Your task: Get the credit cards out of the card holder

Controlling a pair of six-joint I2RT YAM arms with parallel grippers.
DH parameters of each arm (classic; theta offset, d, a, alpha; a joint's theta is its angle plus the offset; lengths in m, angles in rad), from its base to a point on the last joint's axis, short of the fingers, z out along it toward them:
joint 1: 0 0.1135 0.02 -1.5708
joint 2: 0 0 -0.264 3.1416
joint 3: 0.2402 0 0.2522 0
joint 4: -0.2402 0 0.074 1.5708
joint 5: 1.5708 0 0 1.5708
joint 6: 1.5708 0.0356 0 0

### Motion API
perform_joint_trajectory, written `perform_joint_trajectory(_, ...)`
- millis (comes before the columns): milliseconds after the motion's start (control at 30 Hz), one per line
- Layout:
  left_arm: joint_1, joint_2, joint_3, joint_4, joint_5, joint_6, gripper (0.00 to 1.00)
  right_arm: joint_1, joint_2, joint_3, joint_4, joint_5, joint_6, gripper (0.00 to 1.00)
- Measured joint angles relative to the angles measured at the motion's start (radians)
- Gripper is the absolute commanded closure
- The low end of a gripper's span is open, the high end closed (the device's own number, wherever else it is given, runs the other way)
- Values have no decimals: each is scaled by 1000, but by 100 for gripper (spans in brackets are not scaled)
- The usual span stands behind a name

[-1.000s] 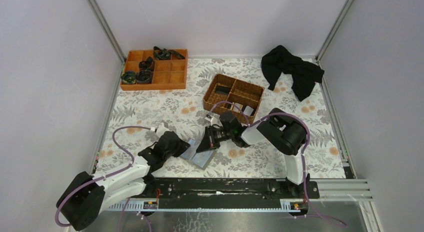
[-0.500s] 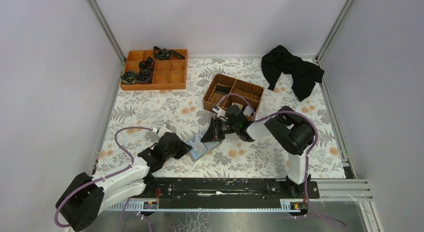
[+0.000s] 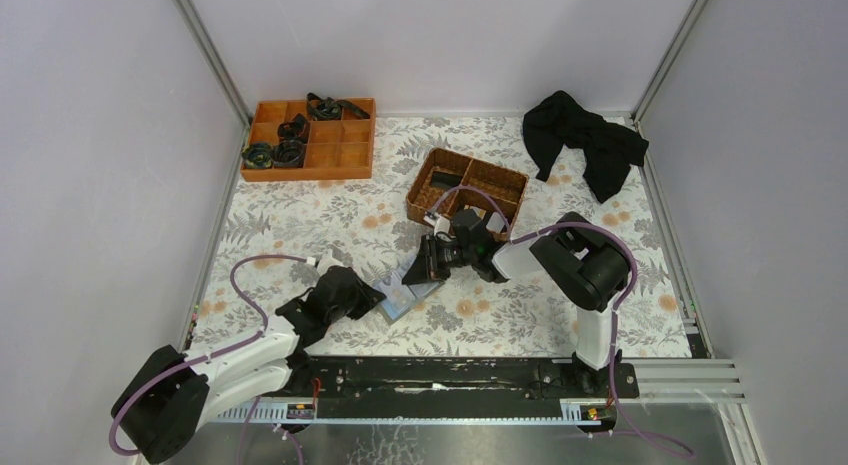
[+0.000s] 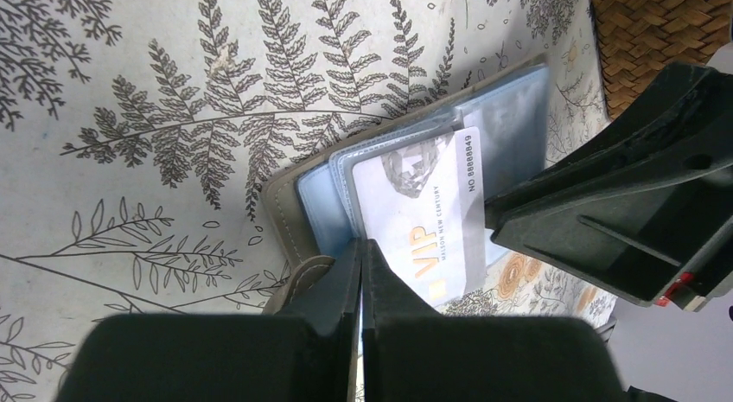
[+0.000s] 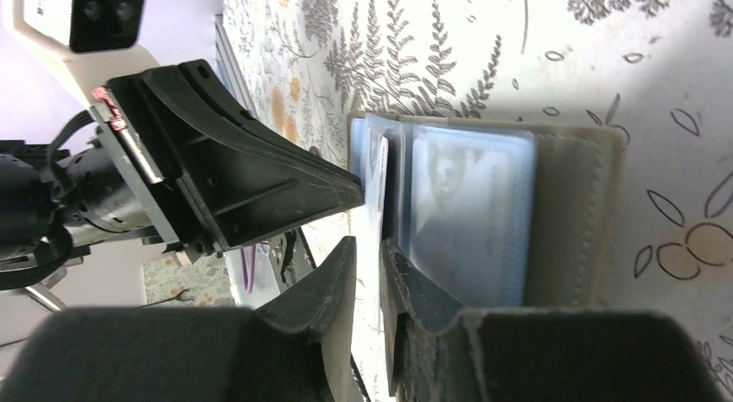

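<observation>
blue-grey card holder [image 3: 402,295], lying open on the desk [image 3: 300,225] between both arms. left jaws closed on its edge; right jaws slightly parted astride a pale credit card [image 4: 423,220] in its sleeve. we would pin the holder flat, pinch only the card, draw straight out. fern-print surface; plain pale walls; wicker basket [image 3: 418,195] nearby.

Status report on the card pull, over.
Left gripper shut on card holder edge. Right gripper open, jaws straddling white VIP card, not yet out. Wicker basket beyond, not blocking.
</observation>
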Motion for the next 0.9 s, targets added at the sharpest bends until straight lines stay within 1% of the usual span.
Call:
perform_joint_trajectory(133, 0, 11, -1, 16, 3, 0, 100, 5, -2, 16, -78, 3, -53, 76)
perform_joint_trajectory(267, 0, 34, -1, 41, 7, 0, 100, 40, -2, 73, -193, 33, -131, 75)
perform_joint_trajectory(300, 0, 41, -1, 44, 8, 0, 100, 50, -2, 85, -211, 41, -146, 76)
perform_joint_trajectory(333, 0, 45, -1, 47, 10, 1, 100, 59, -2, 96, -226, 49, -159, 80)
perform_joint_trajectory(400, 0, 49, -1, 52, 11, 1, 100, 66, -2, 108, -243, 61, -175, 93)
perform_joint_trajectory(433, 0, 50, -1, 55, 12, 1, 100, 66, -2, 108, -244, 68, -182, 98)
perform_joint_trajectory(467, 0, 50, -1, 55, 12, 1, 100, 66, -2, 108, -247, 73, -184, 100)
perform_joint_trajectory(533, 0, 48, -1, 55, 12, 1, 100, 66, -2, 108, -250, 77, -184, 99)
perform_joint_trajectory(633, 0, 39, -2, 54, 11, 2, 100, 66, -2, 113, -262, 80, -190, 89)
perform_joint_trajectory(733, 0, 37, -3, 53, 11, 2, 100, 68, -4, 125, -286, 87, -202, 75)
perform_joint_trajectory(767, 0, 37, -3, 54, 11, 2, 100, 68, -5, 127, -294, 89, -208, 73)
perform_joint_trajectory(800, 0, 39, -3, 55, 12, 3, 100, 69, -6, 127, -300, 88, -213, 73)
perform_joint_trajectory(900, 0, 45, -4, 63, 14, 2, 100, 69, -9, 127, -309, 86, -216, 85)
